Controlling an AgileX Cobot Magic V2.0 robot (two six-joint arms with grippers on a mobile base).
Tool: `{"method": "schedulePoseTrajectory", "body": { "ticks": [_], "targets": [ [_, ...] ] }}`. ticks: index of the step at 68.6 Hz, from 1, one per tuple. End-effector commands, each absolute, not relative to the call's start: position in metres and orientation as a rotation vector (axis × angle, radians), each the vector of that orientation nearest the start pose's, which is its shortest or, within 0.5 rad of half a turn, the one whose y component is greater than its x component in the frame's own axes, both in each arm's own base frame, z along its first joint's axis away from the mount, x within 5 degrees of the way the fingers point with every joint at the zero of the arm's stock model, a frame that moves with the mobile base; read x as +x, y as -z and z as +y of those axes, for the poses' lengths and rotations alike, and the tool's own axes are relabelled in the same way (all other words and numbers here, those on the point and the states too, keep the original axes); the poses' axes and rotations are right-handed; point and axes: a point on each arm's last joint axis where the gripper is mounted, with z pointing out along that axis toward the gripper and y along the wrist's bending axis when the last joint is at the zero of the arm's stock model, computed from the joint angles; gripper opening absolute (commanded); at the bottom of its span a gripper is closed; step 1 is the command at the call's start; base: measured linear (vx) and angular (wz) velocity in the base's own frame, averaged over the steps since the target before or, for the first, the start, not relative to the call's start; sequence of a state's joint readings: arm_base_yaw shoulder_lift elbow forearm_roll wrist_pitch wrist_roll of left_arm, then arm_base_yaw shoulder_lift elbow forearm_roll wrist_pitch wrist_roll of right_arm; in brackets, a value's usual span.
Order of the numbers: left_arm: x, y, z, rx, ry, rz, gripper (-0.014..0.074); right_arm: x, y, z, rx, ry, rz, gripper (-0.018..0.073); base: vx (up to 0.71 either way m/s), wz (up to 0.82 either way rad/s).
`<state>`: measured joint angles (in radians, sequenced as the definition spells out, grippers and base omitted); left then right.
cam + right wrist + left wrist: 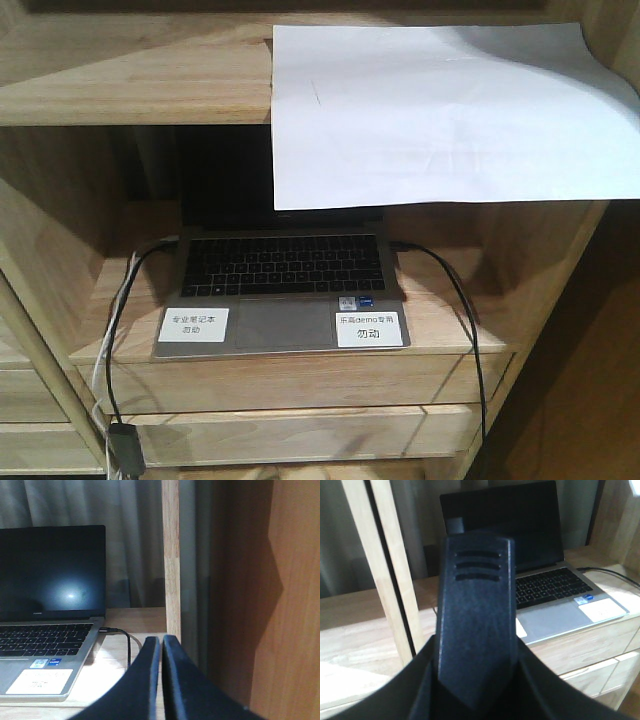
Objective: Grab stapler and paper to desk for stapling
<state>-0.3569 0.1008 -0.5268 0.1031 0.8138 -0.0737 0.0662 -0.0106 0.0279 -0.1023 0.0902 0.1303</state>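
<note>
On the light wooden shelf unit [100, 80], the large white paper sheet [440, 110] overhangs the shelf above the open grey laptop [285, 265], ungrasped, no stapler visible, the right gripper [161, 641] pinched together empty, the left gripper's [476, 580] opening unreadable: seemingly everything remains.

- The paper [450, 110] is one large, blank white sheet with faint creases and a small dark mark near its left side.
- It lies flat and slightly skewed at the right end of the upper shelf [130, 80].
- Its near part overhangs the shelf's front edge and droops down.
</note>
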Motion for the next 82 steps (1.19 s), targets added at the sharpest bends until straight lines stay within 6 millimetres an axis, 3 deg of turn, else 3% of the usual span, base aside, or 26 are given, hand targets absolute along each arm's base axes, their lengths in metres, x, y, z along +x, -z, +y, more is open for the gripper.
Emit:
{"method": "schedulePoseTrajectory", "body": {
  "ticks": [1,82],
  "targets": [
    [0.0198,-0.3225,-0.0008,0.267,0.200,1.720,-0.0007,0.0555,-0.2028,0.0032,-0.026,-0.067,1.503,-0.0009,0.00,0.00],
    [0.0199,-0.3222,-0.0009,0.267,0.200,1.721,-0.0007,0.0555,-0.2033,0.0032,-0.026,-0.067,1.499,-0.0009,0.00,0.00]
  ]
}}
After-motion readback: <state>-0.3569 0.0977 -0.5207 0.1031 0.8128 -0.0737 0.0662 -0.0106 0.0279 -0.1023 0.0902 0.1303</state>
